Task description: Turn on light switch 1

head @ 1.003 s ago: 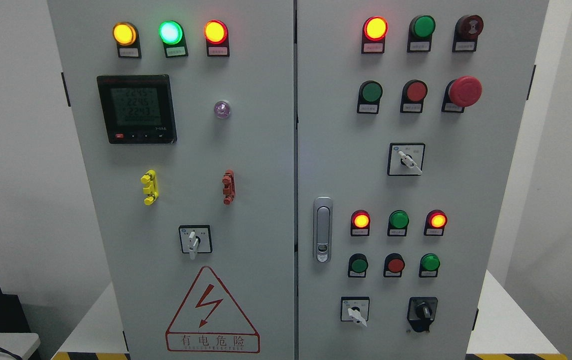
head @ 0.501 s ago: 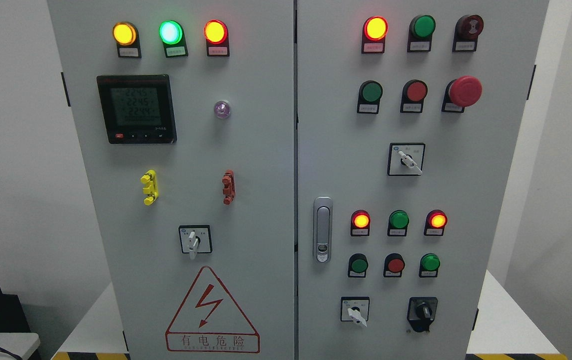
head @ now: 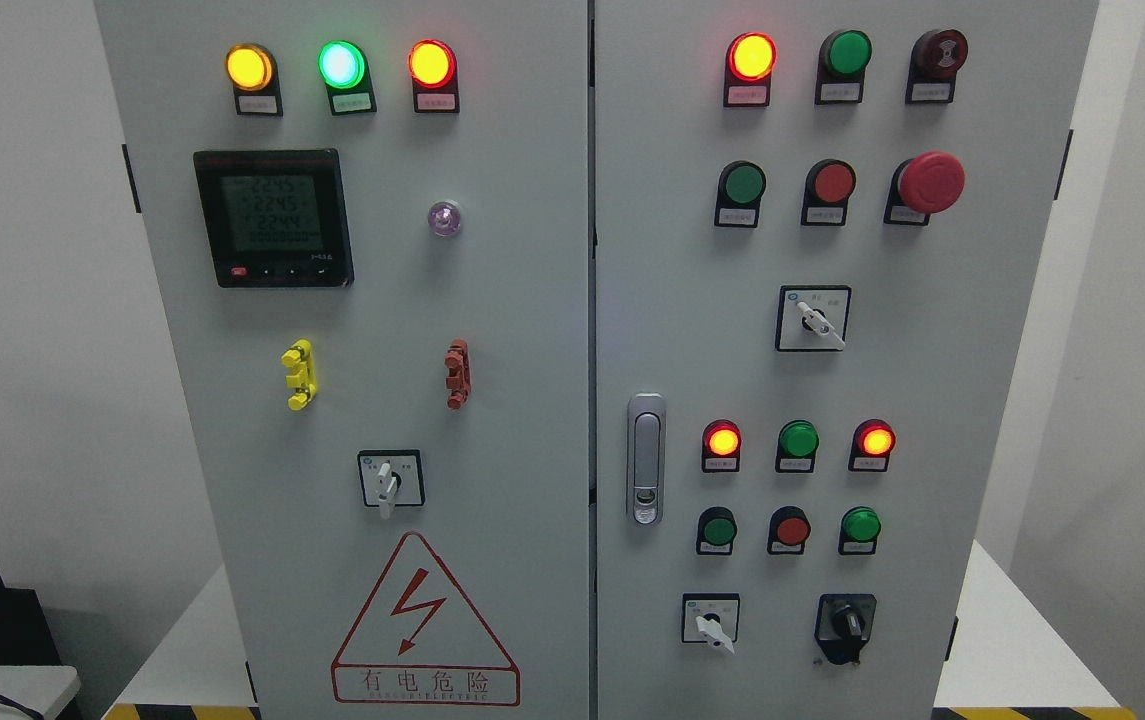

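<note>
Nothing moved since the earlier frames: same lamps lit, same knob angles, only the last digits on the meter (head: 273,218) flickering. No arm or hand in view, so finger state cannot be told, nor any grip.

Task thing: light switch 1 not identifiable; labels too small to read. Candidates, all placed relative to the door handle (head: 645,458): left door rotary switch (head: 390,480) to its left at about the same height, pointer down; upper rotary switch (head: 812,319) up and to the right, pointer down-right; lower rotary switch (head: 711,620) below and just right; black selector knob (head: 844,625) further right on that row. Push buttons, green and red, also right of the handle; which one governs a light cannot be told.

Progress, judged: not started. No contact with any control, whole reach and actuation left.

Surroundings: lit lamps across the top of the cabinet (head: 492,330), far above the handle; red mushroom stop button (head: 930,182) up and right, best avoided. Yellow clip (head: 298,375) and red clip (head: 457,374) left of the handle. Warning triangle (head: 425,628) below and left. Panel face unobstructed; close button spacing seems the main hazard.
</note>
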You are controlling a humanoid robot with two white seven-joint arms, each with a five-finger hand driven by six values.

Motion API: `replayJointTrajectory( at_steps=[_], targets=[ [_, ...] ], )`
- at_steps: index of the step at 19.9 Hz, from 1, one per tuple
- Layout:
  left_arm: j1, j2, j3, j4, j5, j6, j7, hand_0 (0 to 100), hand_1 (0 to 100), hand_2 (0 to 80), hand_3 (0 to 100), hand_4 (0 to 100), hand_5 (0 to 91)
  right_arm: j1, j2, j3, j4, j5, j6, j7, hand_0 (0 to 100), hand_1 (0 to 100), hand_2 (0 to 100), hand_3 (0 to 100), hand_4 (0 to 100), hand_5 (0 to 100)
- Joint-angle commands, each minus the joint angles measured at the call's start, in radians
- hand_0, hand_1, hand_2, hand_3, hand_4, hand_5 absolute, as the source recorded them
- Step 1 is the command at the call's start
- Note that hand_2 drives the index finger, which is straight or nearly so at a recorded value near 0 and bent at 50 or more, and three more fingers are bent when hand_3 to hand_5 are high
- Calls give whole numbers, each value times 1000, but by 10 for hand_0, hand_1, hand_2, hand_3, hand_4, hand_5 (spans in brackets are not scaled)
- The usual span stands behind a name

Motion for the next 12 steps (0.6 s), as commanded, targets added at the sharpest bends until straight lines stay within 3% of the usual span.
replayJointTrajectory(
  at_steps=[1,3,12],
  targets=[
    [-42,-34,-125,-256,38,1,-6,249,155,372,572,661,478,0,0,0,0,-18,-1,0,120,389,0,0,0,0],
    [-61,-50,-160,-269,40,-2,-4,243,162,387,602,681,562,0,0,0,0,-17,-1,0,120,389,0,0,0,0],
    [-128,-85,-329,-335,34,35,23,232,165,411,634,706,607,0,0,0,0,-18,-1,0,120,389,0,0,0,0]
  ],
)
